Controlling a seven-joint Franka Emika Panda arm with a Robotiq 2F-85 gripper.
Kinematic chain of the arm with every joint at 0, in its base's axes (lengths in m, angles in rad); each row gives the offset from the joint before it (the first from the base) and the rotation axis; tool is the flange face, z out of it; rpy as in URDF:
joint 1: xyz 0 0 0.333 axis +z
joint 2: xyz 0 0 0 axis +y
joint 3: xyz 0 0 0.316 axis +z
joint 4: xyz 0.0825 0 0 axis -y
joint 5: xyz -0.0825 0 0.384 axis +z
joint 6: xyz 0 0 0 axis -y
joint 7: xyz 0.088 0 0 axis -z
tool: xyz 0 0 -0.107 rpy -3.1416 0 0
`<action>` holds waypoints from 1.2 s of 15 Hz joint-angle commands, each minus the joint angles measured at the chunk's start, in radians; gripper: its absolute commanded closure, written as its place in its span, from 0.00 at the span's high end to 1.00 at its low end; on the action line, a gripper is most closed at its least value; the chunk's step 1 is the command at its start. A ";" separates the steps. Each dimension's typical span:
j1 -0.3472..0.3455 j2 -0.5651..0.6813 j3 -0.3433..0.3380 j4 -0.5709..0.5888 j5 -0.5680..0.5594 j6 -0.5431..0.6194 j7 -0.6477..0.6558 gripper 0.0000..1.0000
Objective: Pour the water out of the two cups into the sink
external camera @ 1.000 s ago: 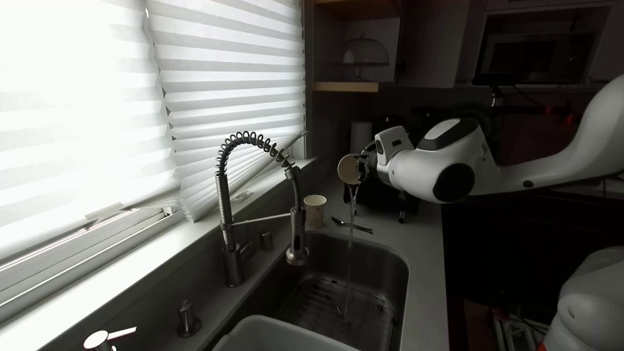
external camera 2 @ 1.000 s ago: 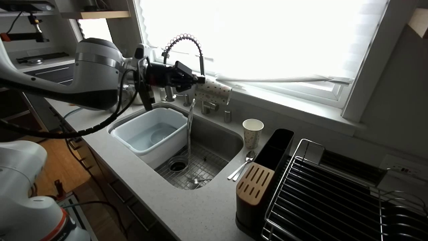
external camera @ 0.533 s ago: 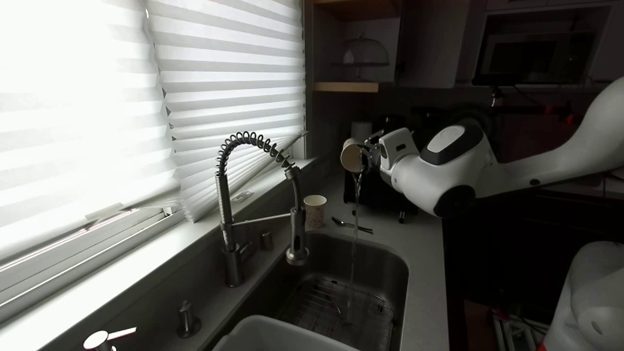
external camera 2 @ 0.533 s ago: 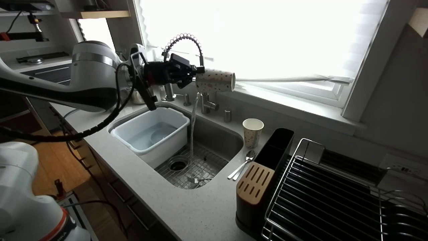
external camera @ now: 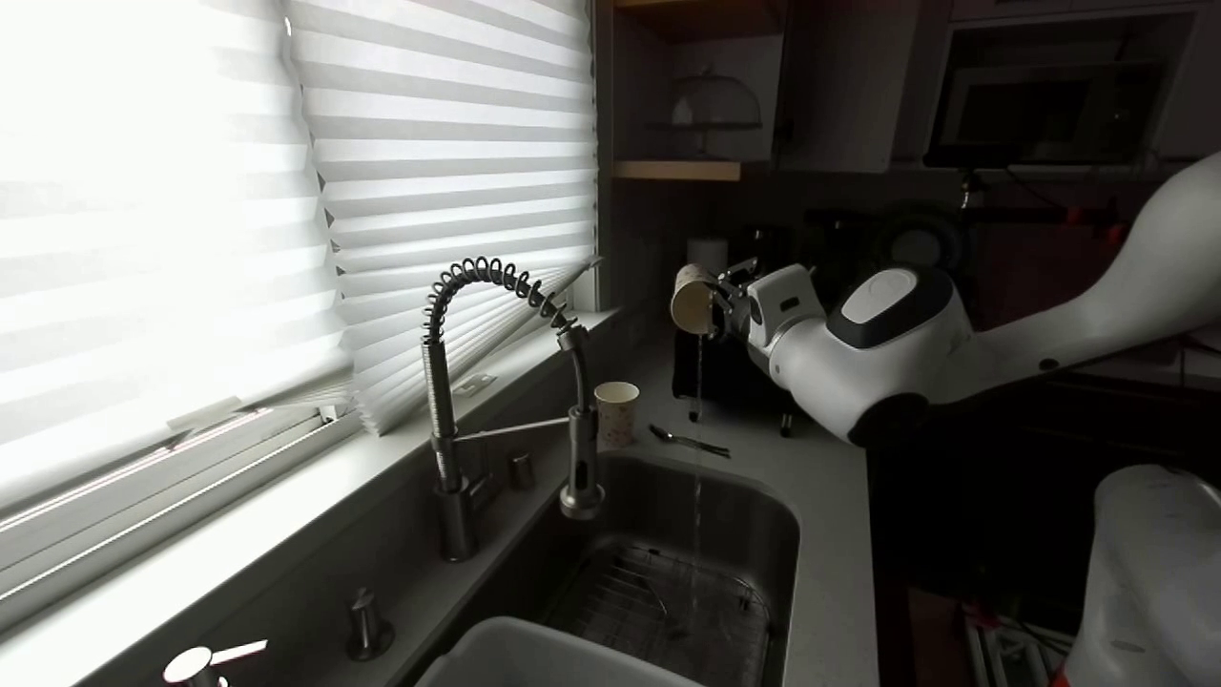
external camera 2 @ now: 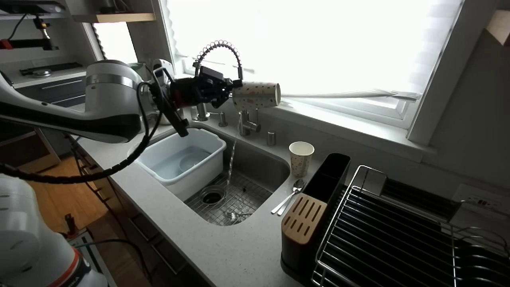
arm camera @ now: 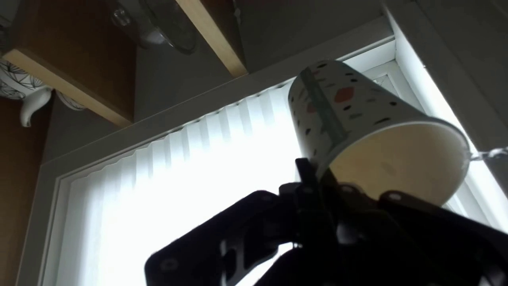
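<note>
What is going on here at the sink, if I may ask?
A robot arm has its hand closed on the rim of a speckled cup, which is tipped on its side above the sink. A thin stream of water is falling from it into the sink, beside the pale tub. The second cup stands upright on the counter; I can't tell whether it holds water.

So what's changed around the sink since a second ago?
The held cup has risen slightly and tipped further, its closed end coming up. The stream of water falling from it into the sink has thinned. Nothing was newly grasped or let go: the hand still pinches that cup near its rim. The other cup stays upright on the counter, and the spoon and pale tub haven't moved.
</note>
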 commanded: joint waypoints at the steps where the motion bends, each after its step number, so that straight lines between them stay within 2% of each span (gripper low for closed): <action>1: 0.064 -0.006 -0.062 -0.018 -0.008 -0.022 -0.010 0.01; 3: 0.077 -0.006 -0.084 -0.009 0.040 -0.010 -0.023 0.01; 5: 0.087 -0.003 -0.121 0.005 0.173 0.019 -0.043 0.01; 10: 0.079 0.000 -0.206 0.025 0.404 0.113 -0.101 0.01; 13: 0.066 -0.001 -0.242 0.035 0.576 0.159 -0.184 0.01; 18: 0.028 -0.005 -0.311 0.032 0.879 0.259 -0.392 0.01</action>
